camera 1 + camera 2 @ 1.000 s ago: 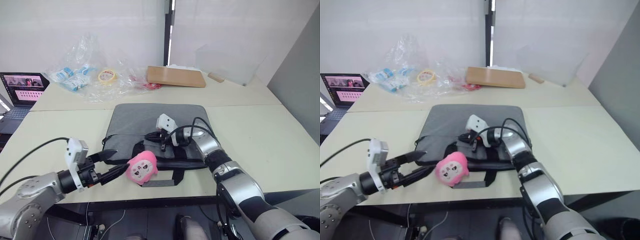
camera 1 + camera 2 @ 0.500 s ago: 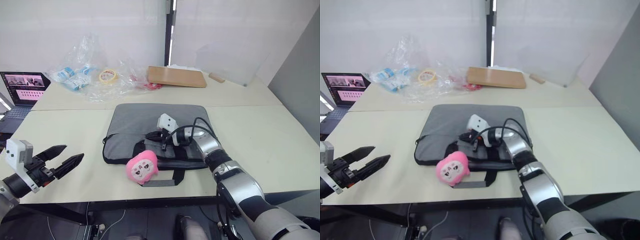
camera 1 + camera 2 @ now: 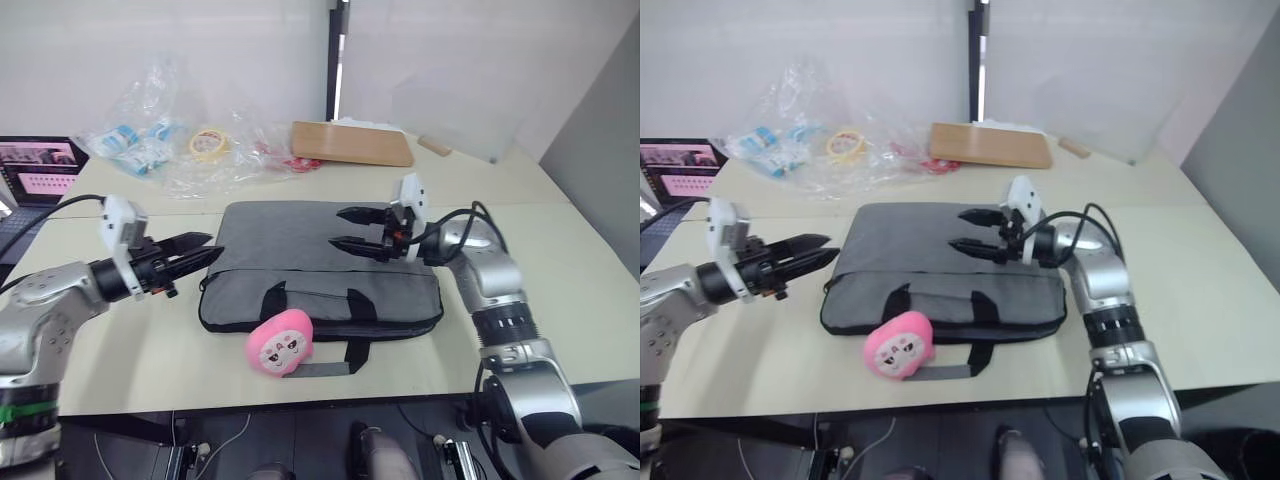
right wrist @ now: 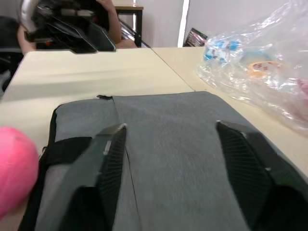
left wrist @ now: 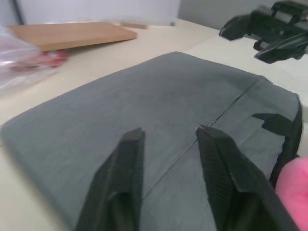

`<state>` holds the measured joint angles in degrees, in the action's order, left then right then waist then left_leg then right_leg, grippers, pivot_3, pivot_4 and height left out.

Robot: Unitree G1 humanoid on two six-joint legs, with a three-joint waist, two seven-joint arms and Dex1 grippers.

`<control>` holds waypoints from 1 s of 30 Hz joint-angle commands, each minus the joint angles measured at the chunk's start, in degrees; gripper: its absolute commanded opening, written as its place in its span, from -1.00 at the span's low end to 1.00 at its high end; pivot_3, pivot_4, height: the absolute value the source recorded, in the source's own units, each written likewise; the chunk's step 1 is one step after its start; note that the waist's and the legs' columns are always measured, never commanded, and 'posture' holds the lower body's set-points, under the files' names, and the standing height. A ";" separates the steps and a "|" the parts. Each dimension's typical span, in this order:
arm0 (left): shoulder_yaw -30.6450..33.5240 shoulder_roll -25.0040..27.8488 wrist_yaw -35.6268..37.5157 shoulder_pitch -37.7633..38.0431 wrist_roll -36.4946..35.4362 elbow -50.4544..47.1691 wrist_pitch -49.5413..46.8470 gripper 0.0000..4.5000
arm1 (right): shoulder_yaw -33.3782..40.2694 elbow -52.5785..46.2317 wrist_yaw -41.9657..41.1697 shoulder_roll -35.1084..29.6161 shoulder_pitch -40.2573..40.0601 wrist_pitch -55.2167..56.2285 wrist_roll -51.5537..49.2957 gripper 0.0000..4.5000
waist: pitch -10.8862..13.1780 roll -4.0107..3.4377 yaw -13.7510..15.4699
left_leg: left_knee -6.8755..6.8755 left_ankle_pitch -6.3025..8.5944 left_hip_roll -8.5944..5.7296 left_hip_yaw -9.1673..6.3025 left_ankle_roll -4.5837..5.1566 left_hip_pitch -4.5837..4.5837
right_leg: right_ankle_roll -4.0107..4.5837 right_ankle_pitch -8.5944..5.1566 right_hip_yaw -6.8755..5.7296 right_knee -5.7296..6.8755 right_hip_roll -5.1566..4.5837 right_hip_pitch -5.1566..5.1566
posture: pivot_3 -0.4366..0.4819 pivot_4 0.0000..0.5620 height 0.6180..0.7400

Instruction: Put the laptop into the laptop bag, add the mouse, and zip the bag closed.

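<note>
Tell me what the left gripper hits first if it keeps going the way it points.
Probably the flat grey fabric laptop bag: the left gripper, fingers open, points at its left end. Height above the bag is unclear, so it might skim over.

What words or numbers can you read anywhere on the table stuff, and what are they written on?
None can be read.
Small dark laptop: its lit screen shows pink and white blocks, any text too small to read.
Blue-and-white packets in the clear plastic bag: print too blurred to read.
Yellow tape roll: no legible marking.
Laptop bag: plain grey, no label seen.
Pink toy: a drawn face, no words.
</note>
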<state>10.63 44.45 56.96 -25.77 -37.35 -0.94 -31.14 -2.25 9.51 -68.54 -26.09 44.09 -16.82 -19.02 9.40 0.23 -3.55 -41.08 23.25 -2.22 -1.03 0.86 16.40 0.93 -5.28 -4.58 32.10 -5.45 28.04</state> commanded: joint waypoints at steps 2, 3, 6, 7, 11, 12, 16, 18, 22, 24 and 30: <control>-9.26 -5.71 4.68 -9.70 7.40 8.97 6.92 -0.98 | -1.83 -13.72 -2.07 -5.51 -4.94 -5.28 -2.27 1.00 | 0.00 0.02 0.49 | -0.12 0.01 0.02 -0.01 0.01 0.01 | -0.01 0.07 0.06 0.04 -0.04 -0.07 | -0.05 -0.47 1.00; -11.09 -7.87 5.13 -11.87 9.04 11.80 8.45 -0.99 | -2.58 -15.65 -2.19 -6.35 -6.30 -5.71 -2.12 1.00 | 0.00 0.03 0.90 | -0.13 0.01 0.03 -0.07 0.04 0.01 | -0.03 0.12 0.14 0.04 -0.01 -0.12 | -0.05 -0.47 1.00; -15.39 -14.22 6.67 -17.25 13.57 20.52 13.52 -0.99 | -5.64 -19.27 -2.07 -7.68 -8.99 -4.56 -0.39 1.00 | 0.02 0.07 1.43 | -0.05 0.05 0.09 -0.21 0.14 -0.15 | -0.09 0.16 0.33 -0.11 0.16 -0.79 | -0.05 -0.47 1.00; -15.94 -15.30 7.07 -18.27 14.69 22.55 14.98 -0.99 | -6.29 -19.72 -2.01 -7.89 -9.20 -4.23 -0.09 1.00 | 0.04 0.09 1.50 | -0.06 0.08 0.11 -0.23 0.21 -0.24 | -0.15 0.18 0.35 -0.19 0.21 -0.96 | -0.05 -0.47 1.00; -19.34 -21.61 6.83 -22.86 20.80 35.35 22.73 -0.99 | -10.94 -20.92 -1.99 -6.63 -8.29 -3.04 1.57 1.00 | 0.04 0.12 1.62 | -0.24 0.21 0.10 -0.12 0.51 -0.23 | -0.34 0.30 0.57 -0.24 0.26 -0.97 | -0.05 -0.47 1.00; -19.78 -22.92 6.52 -23.66 22.05 38.33 24.15 -0.99 | -12.40 -21.27 -2.15 -6.25 -8.02 -2.78 2.25 1.00 | 0.04 0.12 1.81 | -0.27 0.23 0.06 -0.10 0.55 -0.22 | -0.36 0.32 0.56 -0.24 0.25 -0.97 | -0.05 -0.47 1.00; -20.54 -24.10 6.51 -24.61 26.54 46.52 29.94 -0.99 | -16.04 -20.31 -1.99 -4.19 -5.66 -3.96 3.52 1.00 | 0.03 0.12 2.19 | -0.45 0.35 0.03 0.05 0.78 -0.19 | -0.40 0.34 0.50 -0.34 0.24 -0.96 | -0.05 -0.47 1.00; -20.02 -24.85 5.70 -24.08 26.97 48.85 29.96 -0.99 | -18.37 -18.55 -0.30 -0.63 -3.10 -6.31 4.01 1.00 | 0.03 0.12 2.14 | -0.65 0.38 0.02 0.00 0.82 -0.23 | -0.47 0.38 0.45 -0.35 0.19 -0.94 | -0.05 -0.47 1.00; -19.72 -24.98 5.86 -23.48 27.75 49.01 30.83 -0.99 | -22.04 -15.07 -0.06 2.37 -1.42 -5.90 6.72 1.00 | -0.05 0.23 2.67 | -0.69 0.37 0.02 -0.06 0.80 -0.28 | -0.57 0.46 0.57 -0.30 0.18 -1.11 | -0.05 -0.47 1.00; -19.20 -25.05 5.28 -23.19 27.97 48.67 30.68 -0.99 | -23.43 -14.38 -1.11 2.22 -1.38 -6.11 7.25 1.00 | -0.06 0.23 2.90 | -0.70 0.36 0.01 -0.15 0.79 -0.34 | -0.57 0.46 0.54 -0.27 0.19 -1.13 | -0.05 -0.47 1.00; -18.18 -24.85 4.88 -21.61 27.96 46.56 30.11 -0.99 | -26.18 -9.42 -1.48 2.67 -1.83 -0.83 10.99 1.00 | -0.08 0.23 2.65 | -0.75 0.36 -0.05 -0.11 0.79 -0.54 | -0.58 0.46 0.55 -0.29 0.16 -1.07 | -0.05 -0.47 1.00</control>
<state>-7.45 18.84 63.13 -49.11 -11.35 44.68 0.41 -28.94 0.38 -69.97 -23.70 41.93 -19.63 -8.45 9.33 0.46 -0.90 -41.83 23.62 -2.27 -1.14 1.65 15.86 0.35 -4.81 -4.03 31.83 -5.28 26.96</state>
